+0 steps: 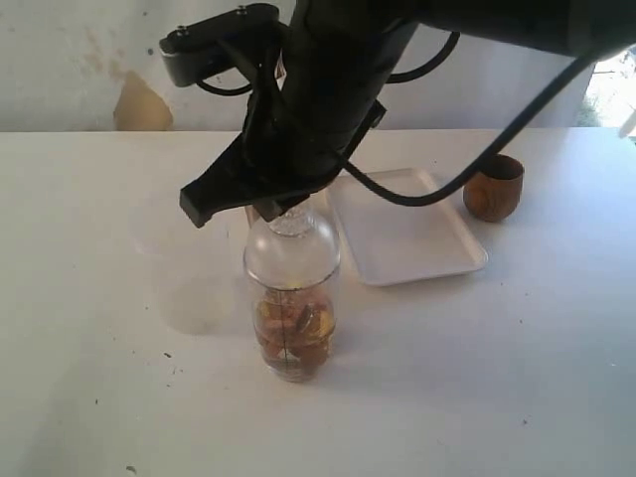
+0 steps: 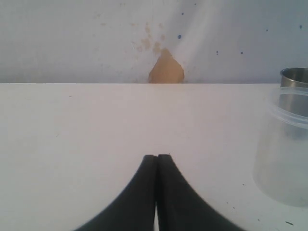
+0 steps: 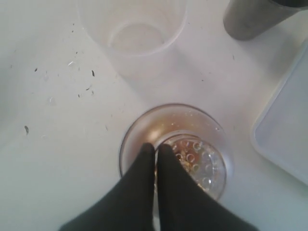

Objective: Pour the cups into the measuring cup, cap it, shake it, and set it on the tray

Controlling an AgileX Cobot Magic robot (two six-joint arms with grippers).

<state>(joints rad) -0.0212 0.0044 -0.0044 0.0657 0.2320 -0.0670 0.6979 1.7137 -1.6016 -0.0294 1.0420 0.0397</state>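
The measuring cup [image 1: 293, 333] stands on the white table with brown pieces in its bottom. A clear domed lid [image 1: 291, 248] sits on top of it. My right gripper [image 3: 155, 147] hangs directly over that lid [image 3: 204, 166], shut, with its tips at the dome's top and nothing visibly between them. The wooden cup [image 1: 494, 187] stands upright to the right of the tray [image 1: 437, 253]. The steel tumbler [image 3: 248, 19] stands near the tray's corner [image 3: 288, 134]. My left gripper [image 2: 157, 156] is shut and empty over bare table; the exterior view does not show it.
A faint unmarked translucent cup [image 3: 132, 29] stands empty close to the measuring cup and appears beside the steel tumbler [image 2: 294, 76] in the left wrist view. The right arm and its cable cross above the tray. Dark specks dot the table.
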